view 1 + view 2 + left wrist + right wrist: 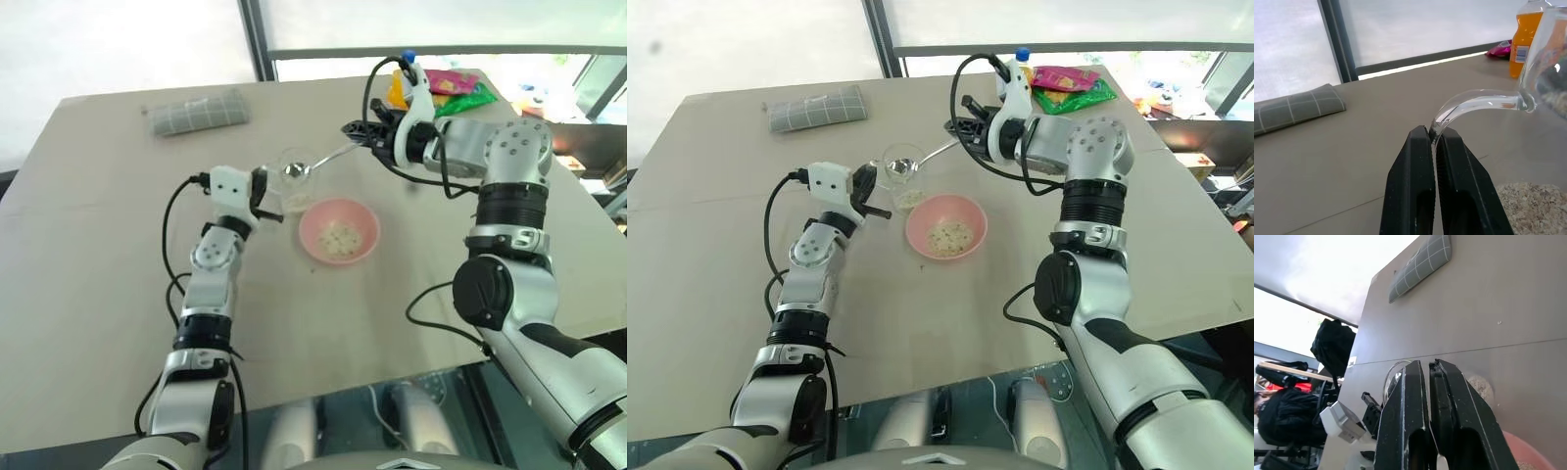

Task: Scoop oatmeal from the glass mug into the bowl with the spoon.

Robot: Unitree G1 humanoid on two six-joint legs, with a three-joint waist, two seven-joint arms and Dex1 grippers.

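I have the left hand [1436, 134] clenched on the mug [293, 174] handle — in the left wrist view the two black fingers [1413, 186] pinch the clear glass loop where it curves back toward the mug wall. The mug stands upright on the table, just behind the bowl [339, 231] and a little to its left. My right hand [355, 130] is clenched on the far end of the spoon [318, 161]; the handle runs down and leftward from it, and the oval end sits at the mug's rim. I cannot tell whether the spoon carries any flakes.

The pink bowl rests on the table [118, 245] near the middle, with a small clump of oatmeal [340, 238] in its bottom. More flakes show through the glass low in the mug, and in the left wrist view a pale grainy heap lies close by the fingers.

Farther back on the table — a folded grey checked cloth [195, 113] toward the left, an orange bottle [1526, 36] and bright snack packets [1070, 86] toward the right.
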